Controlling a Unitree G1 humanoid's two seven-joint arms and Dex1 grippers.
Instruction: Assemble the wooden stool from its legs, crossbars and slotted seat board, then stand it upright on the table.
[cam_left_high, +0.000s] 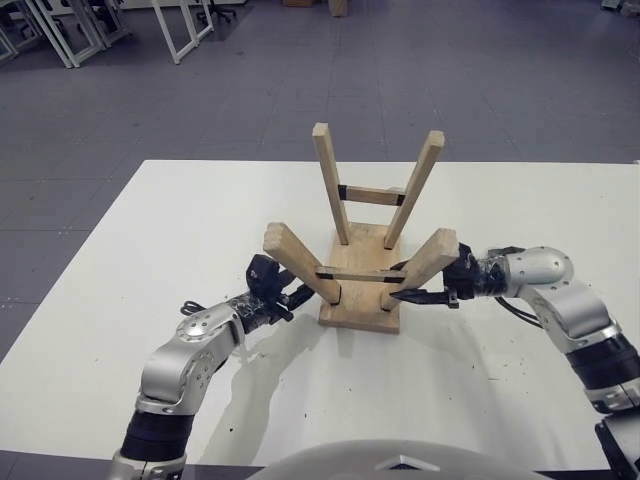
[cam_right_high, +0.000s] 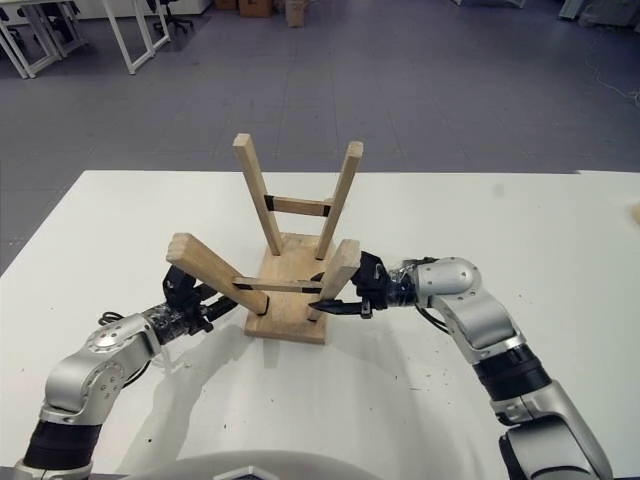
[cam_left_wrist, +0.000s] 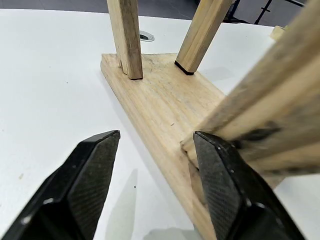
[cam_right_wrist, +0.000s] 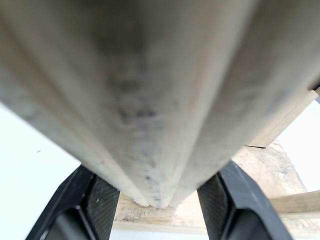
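Left wrist view: our left claw (cam_left_wrist: 156, 140) stands agape, one finger (cam_left_wrist: 220, 185) touching the root of the near left leg (cam_left_wrist: 270, 90), just beside a corner of the flat, pale, slotted wooden seat board (cam_left_wrist: 165, 100).
Right claw (cam_right_high: 328, 293): set at the root of the near right leg (cam_right_high: 340, 265); we cannot tell whether it clamps the leg or merely brackets it.
Stool: the pale wooden stool (cam_left_high: 360, 300) sits upside down between our two claws, seat board flat on the white table (cam_left_high: 150, 250), legs pointing up.
Step in hand: we judge the joining done and the turn to upright not yet made.
Doing it well: we close both claws low on the near legs, close to the board, so the joints take little leverage. We lift level, roll both wrists together, and land all feet at once.
Risk: an uneven pull could draw a leg from its slot.
Count: one seat board, four square legs, and two thin crossbars, one near our claws (cam_left_high: 360, 274) and one beyond them (cam_left_high: 372, 195).
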